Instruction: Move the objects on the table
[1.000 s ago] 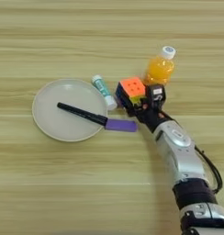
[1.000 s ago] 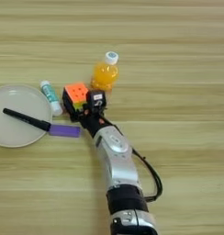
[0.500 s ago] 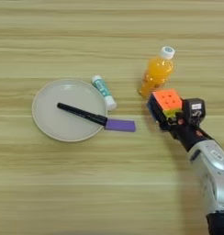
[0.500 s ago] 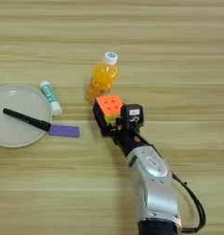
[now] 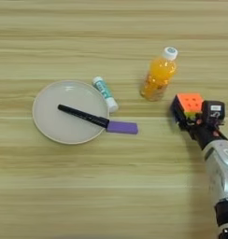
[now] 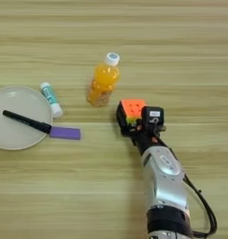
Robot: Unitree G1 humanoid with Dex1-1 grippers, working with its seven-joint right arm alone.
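The multicoloured puzzle cube (image 5: 189,103) (image 6: 132,108), orange on top, is held by my right gripper (image 5: 194,115) (image 6: 137,122), which is shut on it just right of the orange juice bottle (image 5: 158,77) (image 6: 103,81). The bottle stands upright with its white cap on. The white-and-green glue stick (image 5: 105,94) (image 6: 51,98) lies against the rim of a plate. The purple block (image 5: 121,127) (image 6: 65,133) lies flat at the plate's right edge. All of it rests on the wooden table (image 5: 111,186).
A round beige plate (image 5: 53,126) (image 6: 8,135) sits at the left with a black pen (image 5: 82,115) (image 6: 25,121) lying across it, the tip touching the purple block. My silver forearm (image 6: 163,186) runs up from the bottom edge.
My gripper has carried the puzzle cube from beside the glue stick rightward, past the bottle, to the bottle's right. The other things have not moved.
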